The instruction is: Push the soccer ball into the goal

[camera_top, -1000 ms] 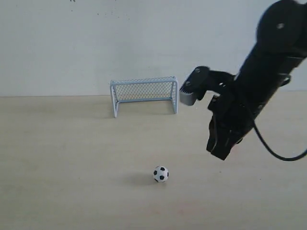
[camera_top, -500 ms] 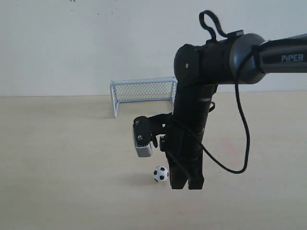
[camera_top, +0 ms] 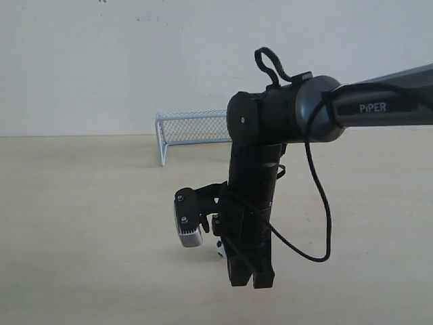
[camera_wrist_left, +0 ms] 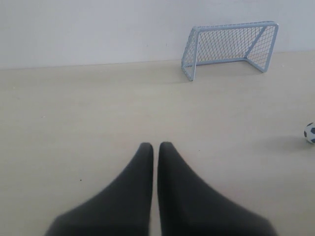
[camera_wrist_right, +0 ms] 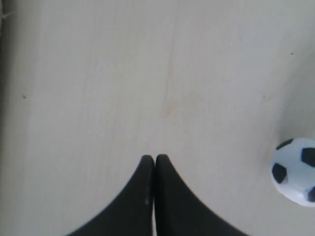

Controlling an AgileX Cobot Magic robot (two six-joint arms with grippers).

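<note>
Wide open ground here: the goal [camera_top: 193,128] stood at the far edge of the table [camera_top: 81,223], backed up near the wall [camera_top: 135,61], its mouth facing out over a long run of plain tabletop. The soccer ball [camera_wrist_right: 297,171] sat well out in front of the goal, roughly level with its right-hand post. In the exterior view only a sliver of the ball showed behind the right gripper [camera_top: 252,281].

The right arm reached in high from the side. Its forearm was almost level and the wrist was bent straight down, so the gripper pointed at the table on the side of the ball away from the goal. Its fingers [camera_wrist_right: 133,201] were pressed tight together. Their tips were just beside the ball, with a strip of table between them in the wrist view.

The left gripper [camera_wrist_left: 154,146] sat well above the table and well back from the goal. Its fingers [camera_wrist_left: 133,191] were drawn together to a hairline slit and aimed towards the goal's left post.
</note>
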